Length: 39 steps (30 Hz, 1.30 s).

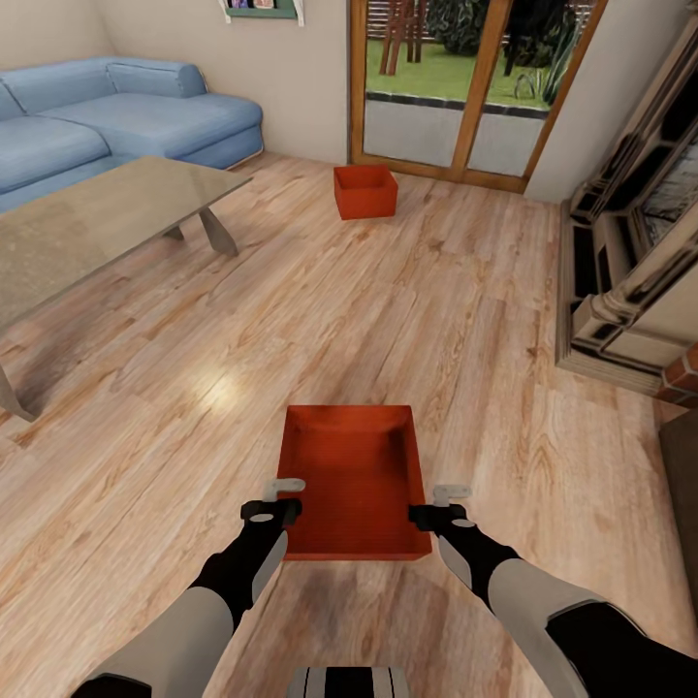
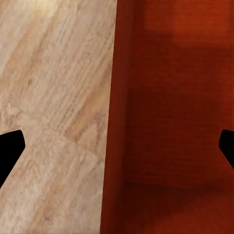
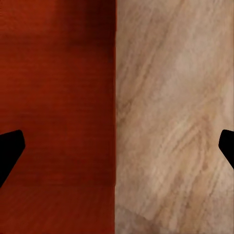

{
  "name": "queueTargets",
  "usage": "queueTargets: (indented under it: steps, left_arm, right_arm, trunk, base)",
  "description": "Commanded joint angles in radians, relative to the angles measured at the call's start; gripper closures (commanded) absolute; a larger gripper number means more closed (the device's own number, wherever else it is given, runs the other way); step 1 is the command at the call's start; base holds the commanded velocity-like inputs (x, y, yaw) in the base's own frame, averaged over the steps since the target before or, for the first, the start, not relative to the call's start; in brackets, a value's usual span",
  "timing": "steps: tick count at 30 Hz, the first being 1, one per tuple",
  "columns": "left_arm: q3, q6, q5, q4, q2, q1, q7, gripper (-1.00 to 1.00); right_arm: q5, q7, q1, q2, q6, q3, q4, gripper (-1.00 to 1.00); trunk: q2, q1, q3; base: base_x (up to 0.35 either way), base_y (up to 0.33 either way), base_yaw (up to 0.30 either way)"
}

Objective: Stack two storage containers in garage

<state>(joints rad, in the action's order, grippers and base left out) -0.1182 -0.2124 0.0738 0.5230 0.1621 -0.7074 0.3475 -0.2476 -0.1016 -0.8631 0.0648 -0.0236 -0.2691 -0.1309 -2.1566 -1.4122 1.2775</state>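
Left hand (image 1: 284, 496) and right hand (image 1: 438, 504), fingers spread, straddling near container's (image 1: 354, 485) side walls

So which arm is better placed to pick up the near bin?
Neither alone. The left gripper straddles the near container's left wall, the right gripper its right wall, both open. A two-arm lift looks the likely next move.

Around us, furniture at the edges of the room

We see a blue sofa (image 1: 116, 121) against the far wall, with a glass-topped coffee table (image 1: 92, 218) standing just in front of it on slanted legs. A shelf (image 1: 260, 10) hangs on the wall above. Beyond the glass doors (image 1: 475, 82) lies a green garden (image 1: 436, 73). A pale cabinet (image 1: 635, 262) stands along one side, red bricks (image 1: 683, 373) at its near end.
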Motion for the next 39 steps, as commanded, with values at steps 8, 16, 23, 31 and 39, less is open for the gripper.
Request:
queueTargets:
  steps: [8, 16, 23, 31, 39]
  left_arm:
    - [-0.007, -0.005, 0.008, 0.002, -0.001, -0.001, 0.008, -1.00]
    - [-0.006, -0.005, 0.009, 0.002, -0.001, -0.001, 0.008, -1.00]
    - [-0.006, -0.005, 0.009, 0.002, -0.001, -0.001, 0.008, -1.00]
    - [-0.008, -0.006, 0.008, 0.002, -0.001, -0.001, 0.008, -1.00]
    - [-0.009, -0.007, 0.007, 0.002, -0.002, -0.001, 0.010, -1.00]
  right_arm:
    - [-0.010, -0.004, -0.001, 0.010, -0.003, -0.009, 0.001, -1.00]
    - [-0.010, -0.004, -0.001, 0.010, -0.002, -0.009, 0.001, -1.00]
    - [-0.010, -0.004, -0.001, 0.010, -0.003, -0.008, 0.001, -1.00]
    - [-0.010, -0.005, -0.001, 0.010, -0.004, -0.008, 0.001, -1.00]
    - [-0.010, -0.005, -0.001, 0.010, -0.004, -0.008, 0.001, -1.00]
  trunk:
    - [-0.014, -0.008, 0.007]
    - [-0.070, -0.038, 0.032]
    - [-0.119, -0.065, 0.054]
    - [-0.154, -0.084, 0.070]
    - [-0.154, -0.084, 0.070]
  base:
    - [0.000, 0.000, 0.000]
    - [0.000, 0.000, 0.000]
    - [0.000, 0.000, 0.000]
    - [0.000, 0.000, 0.000]
    - [0.000, 0.000, 0.000]
